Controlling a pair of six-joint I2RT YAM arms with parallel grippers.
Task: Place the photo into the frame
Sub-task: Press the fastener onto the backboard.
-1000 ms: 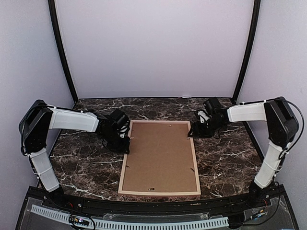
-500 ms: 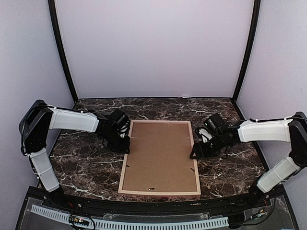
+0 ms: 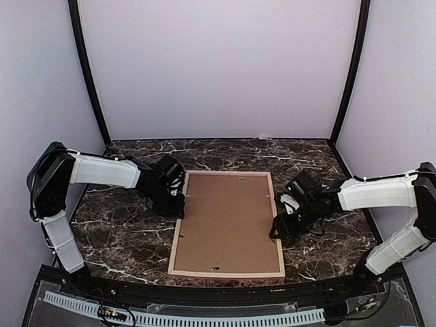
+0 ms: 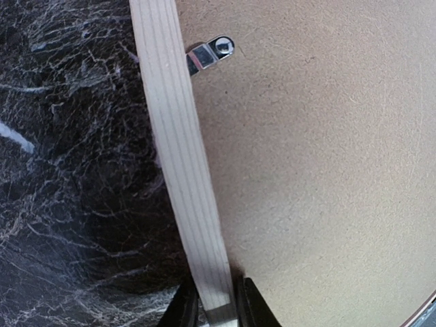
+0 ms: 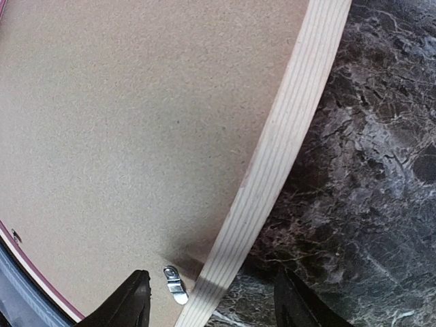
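Pale lilac walls (image 3: 218, 68) close in the back and both sides, with a black post (image 3: 89, 75) in each rear corner. Below them lies a dark marble-patterned worktop (image 3: 122, 231) veined in white.

The frame (image 3: 225, 274) lies flat in the middle of the worktop, its pale wooden back upward and its long sides running away from the arm bases. A plain brown backing board (image 3: 226, 221) fills its opening from rail to rail, so whatever is beneath it is hidden.

The left arm (image 3: 102, 170) reaches in from the left. The left gripper (image 3: 178, 199) sits at the far part of the frame's left rail. In the wrist view its fingers (image 4: 252, 310) press against either side of that rail, clamped on it.

The right arm (image 3: 378, 193) stretches in low from the right. The right gripper (image 3: 277, 228) sits over the right rail near its middle. Its fingers (image 5: 133, 300) stand wide apart, one over the board and one over the marble, with clear gaps to the wood.

A white slotted strip (image 3: 204, 318) runs along the near edge by the bases.

A small metal turn clip (image 4: 211, 51) rests on the board beside the left rail. Another clip (image 5: 175, 284) lies beside the right rail, between the right fingers.
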